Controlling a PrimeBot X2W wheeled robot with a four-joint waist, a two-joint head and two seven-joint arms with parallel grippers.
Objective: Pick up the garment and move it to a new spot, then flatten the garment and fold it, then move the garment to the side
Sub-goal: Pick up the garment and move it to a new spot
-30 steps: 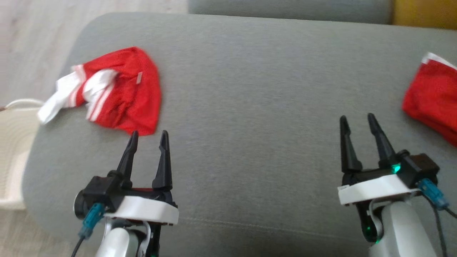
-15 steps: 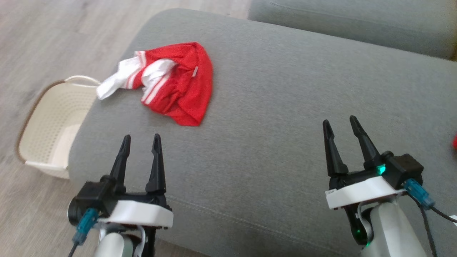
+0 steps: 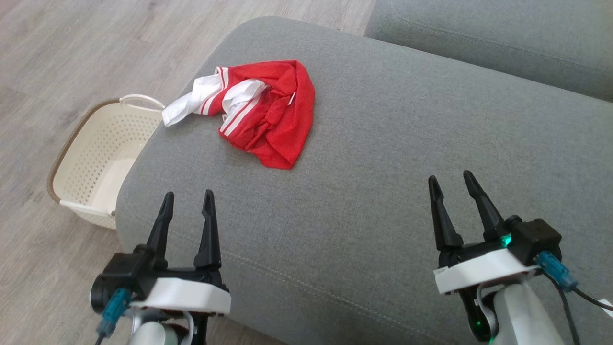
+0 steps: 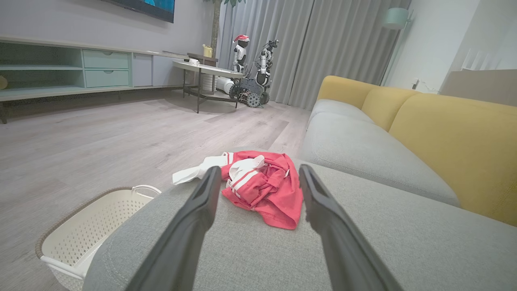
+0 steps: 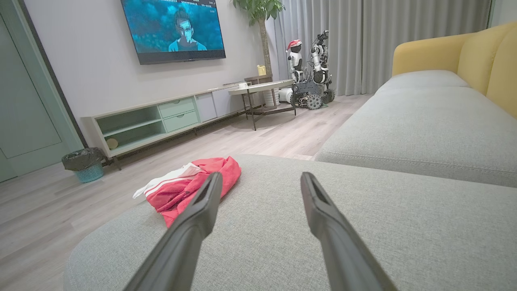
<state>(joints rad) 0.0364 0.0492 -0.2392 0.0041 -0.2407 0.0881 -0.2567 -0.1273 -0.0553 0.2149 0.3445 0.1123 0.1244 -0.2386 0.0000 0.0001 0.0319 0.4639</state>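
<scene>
A crumpled red garment [image 3: 268,112] with white stripes and a white end lies on the grey sofa cushion [image 3: 392,158], near its far left corner. The left wrist view frames the garment [image 4: 262,188] between and beyond that gripper's fingers. In the right wrist view the garment [image 5: 188,184] lies ahead to the left. My left gripper [image 3: 187,200] hovers open over the cushion's near left edge, short of the garment. My right gripper [image 3: 450,184] is open too, over the cushion's right part, with nothing between its fingers.
A cream perforated basket [image 3: 98,155] stands on the wooden floor just left of the cushion. A second grey cushion [image 3: 503,38] adjoins at the far right, with yellow backrests [image 4: 452,133] behind. A TV unit, a side table and other robots stand far across the room.
The head camera has turned left, so the garment and cushion shifted right in view and the basket came more fully into sight. A second red cloth at the right edge left the frame. Both grippers stay open.
</scene>
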